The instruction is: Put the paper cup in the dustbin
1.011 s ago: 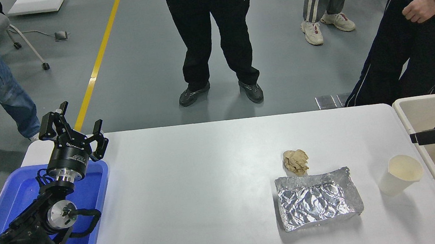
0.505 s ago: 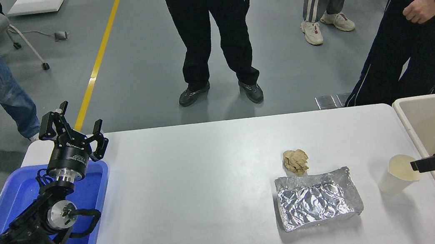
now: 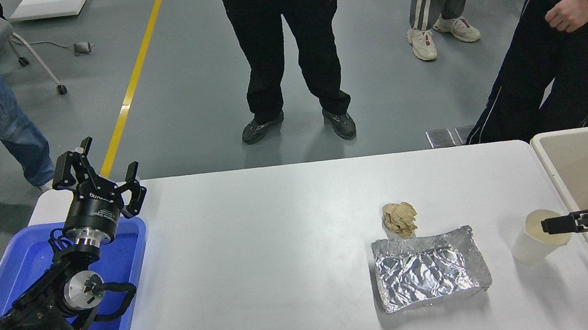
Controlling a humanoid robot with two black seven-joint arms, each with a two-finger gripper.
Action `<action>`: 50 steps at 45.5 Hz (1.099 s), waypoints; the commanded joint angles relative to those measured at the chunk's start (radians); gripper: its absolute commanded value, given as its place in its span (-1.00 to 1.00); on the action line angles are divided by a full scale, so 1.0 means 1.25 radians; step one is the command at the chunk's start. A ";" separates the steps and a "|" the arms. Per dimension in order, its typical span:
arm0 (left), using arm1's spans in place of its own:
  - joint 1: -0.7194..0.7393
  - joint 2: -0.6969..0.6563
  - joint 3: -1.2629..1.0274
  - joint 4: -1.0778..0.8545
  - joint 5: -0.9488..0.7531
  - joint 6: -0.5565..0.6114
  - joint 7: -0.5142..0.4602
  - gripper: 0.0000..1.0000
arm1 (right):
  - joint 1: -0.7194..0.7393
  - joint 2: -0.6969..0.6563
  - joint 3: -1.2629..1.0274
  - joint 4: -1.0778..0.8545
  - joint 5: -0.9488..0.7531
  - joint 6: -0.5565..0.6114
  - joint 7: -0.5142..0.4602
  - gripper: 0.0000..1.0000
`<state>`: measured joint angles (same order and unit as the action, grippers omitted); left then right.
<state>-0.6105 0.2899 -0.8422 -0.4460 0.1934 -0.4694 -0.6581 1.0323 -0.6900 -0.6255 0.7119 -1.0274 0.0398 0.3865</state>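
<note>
While right hand (image 3: 549, 224) overlaps paper cup (image 3: 536, 238) mouth, dustbin (image 3: 555, 167) adjacent.

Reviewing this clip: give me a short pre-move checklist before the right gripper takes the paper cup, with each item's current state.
1. paper cup upright on the table: ok.
2. right gripper over the cup's mouth: ok.
3. Fingers closed on the cup wall: cannot tell.
4. dustbin beside the cup, open: ok.
5. foil tray and paper ball apart from the cup: ok.
6. left gripper parked over the blue tub: ok.

foil tray (image 3: 431, 276) crowds cup's (image 3: 537, 241) left
</note>
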 commanded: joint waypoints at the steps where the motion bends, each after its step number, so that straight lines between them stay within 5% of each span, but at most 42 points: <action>1: 0.000 0.000 0.001 0.000 0.000 0.000 0.000 1.00 | -0.028 0.034 0.001 -0.044 0.007 -0.022 0.001 0.42; 7: 0.000 0.000 0.000 0.000 0.000 0.000 0.000 1.00 | -0.031 0.034 -0.010 -0.044 0.006 -0.010 0.001 -0.75; 11: 0.000 0.000 0.000 0.000 0.000 0.000 0.000 1.00 | -0.031 0.033 -0.010 -0.044 0.007 -0.007 0.000 -1.00; 36: 0.000 0.000 0.000 0.000 0.000 0.000 0.000 1.00 | -0.016 0.022 0.007 -0.028 0.010 -0.012 0.006 -1.00; 50: 0.000 0.000 0.000 0.000 0.000 0.000 0.000 1.00 | 0.056 -0.101 0.065 0.045 0.067 -0.007 0.103 -1.00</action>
<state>-0.6105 0.2899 -0.8421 -0.4464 0.1932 -0.4694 -0.6581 1.0364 -0.7171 -0.5751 0.6952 -0.9828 0.0292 0.4466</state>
